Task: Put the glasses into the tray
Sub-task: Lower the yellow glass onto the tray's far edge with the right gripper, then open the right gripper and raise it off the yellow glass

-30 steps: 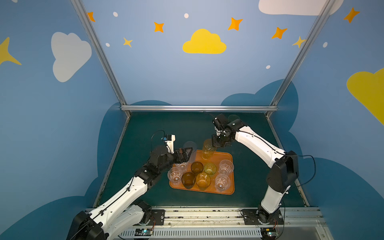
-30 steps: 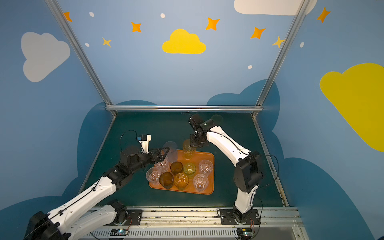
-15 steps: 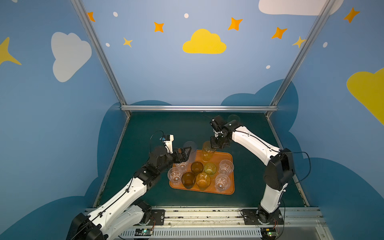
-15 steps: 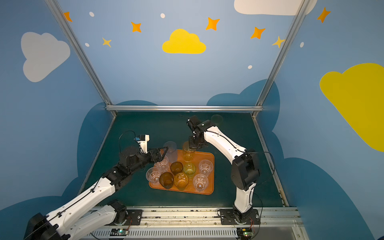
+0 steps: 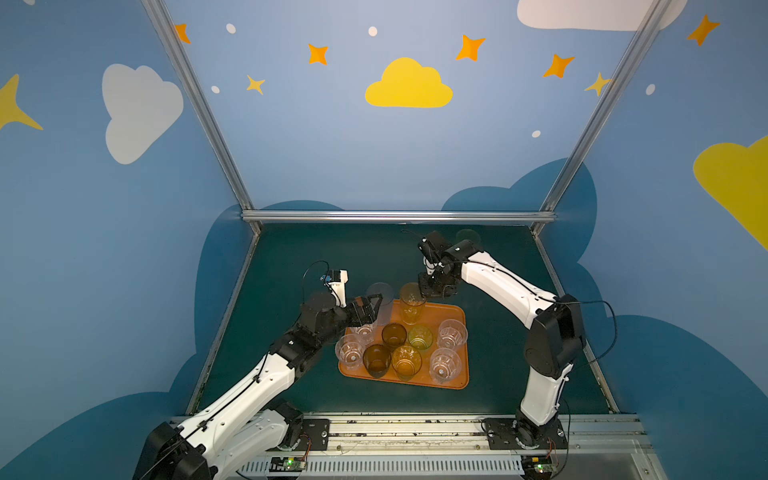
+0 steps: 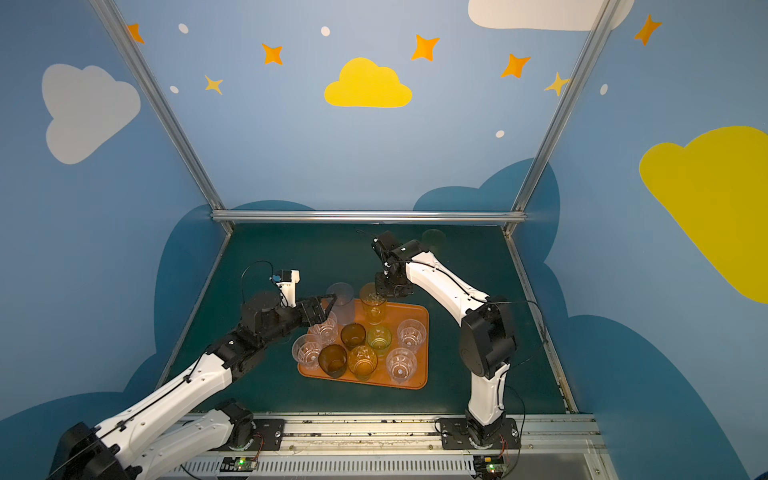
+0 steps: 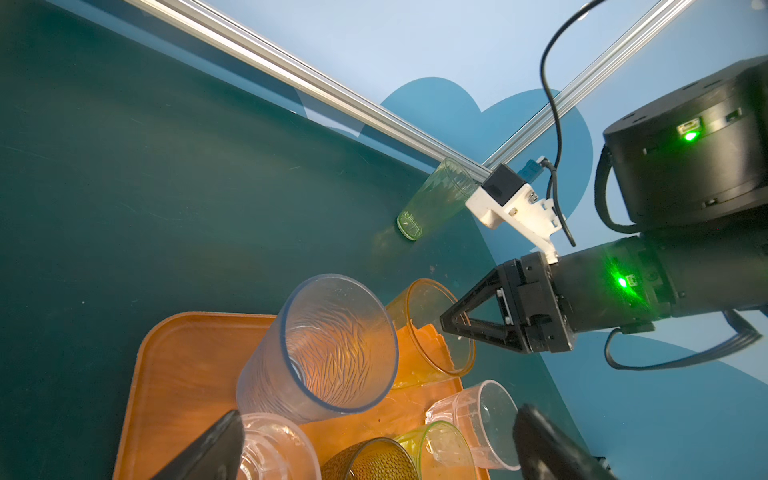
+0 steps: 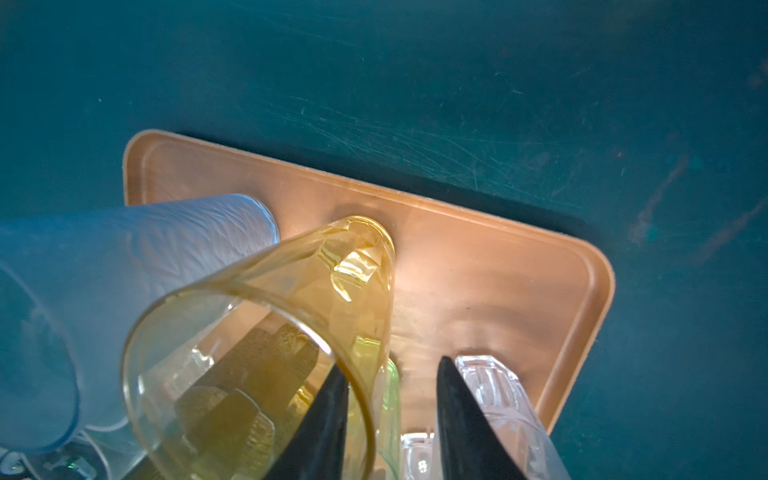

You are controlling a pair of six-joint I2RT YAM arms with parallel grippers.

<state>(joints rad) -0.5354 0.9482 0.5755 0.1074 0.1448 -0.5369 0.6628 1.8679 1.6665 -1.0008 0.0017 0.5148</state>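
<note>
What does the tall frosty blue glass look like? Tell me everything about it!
The tall frosted bluish tumbler looks like cloudy see-through plastic or glass, with wavy lines in its wall and a smooth bluer rim. It stands upright, mouth up and empty, on the flat orange-brown tray, by its far left corner. A tall yellow tumbler stands right beside it; whether they touch is unclear. The left gripper is open just short of it, not holding it.

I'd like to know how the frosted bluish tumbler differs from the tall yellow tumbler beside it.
The frosted bluish tumbler is cloudy with a wavy texture; the tall yellow tumbler is see-through. The frosted one stands at the tray's far left corner, the yellow one to its right. The right tool is at the yellow rim, not the frosted one. Both stand upright.
</note>
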